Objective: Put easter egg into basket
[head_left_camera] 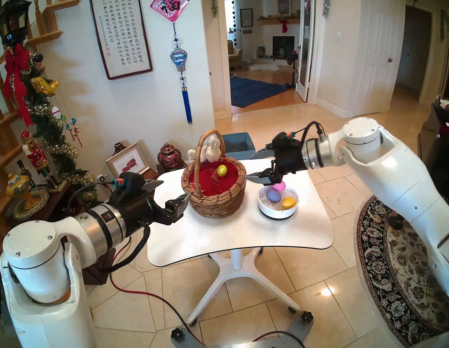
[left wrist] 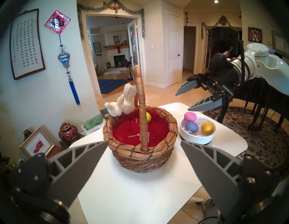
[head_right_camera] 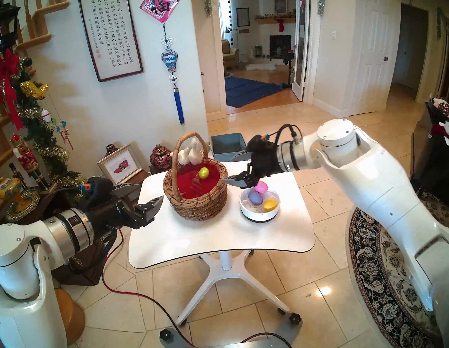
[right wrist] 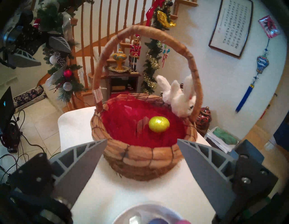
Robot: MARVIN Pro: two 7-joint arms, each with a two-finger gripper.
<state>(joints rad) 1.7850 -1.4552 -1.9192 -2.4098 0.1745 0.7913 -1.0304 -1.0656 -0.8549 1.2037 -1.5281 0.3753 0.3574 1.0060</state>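
Both claws hang with their fingers spread wide and nothing in them. Right claw [head_left_camera: 255, 165] floats over the right side of the white tabletop [head_left_camera: 240, 236], just above the white bowl [head_left_camera: 278, 210]. Left claw [head_left_camera: 169, 190] floats at the left edge of the tabletop, close to the basket [head_left_camera: 216, 199] but not touching it.

That brown woven basket stands near the far middle of the tabletop, with a tall handle and a white plush bunny [head_left_camera: 211, 148] on it. On its red lining lies a shiny yellow egg [head_left_camera: 221, 170].

Three more eggs sit in the bowl: a pink egg [left wrist: 190, 116] on top, a purple egg [left wrist: 191, 126] and an orange egg [left wrist: 206, 128].

On the wall hangs a framed scroll [head_left_camera: 120, 28] of black Chinese writing, too small to read. Beside it hangs a pink diamond sign [head_left_camera: 170, 3] with one big black character, 福.
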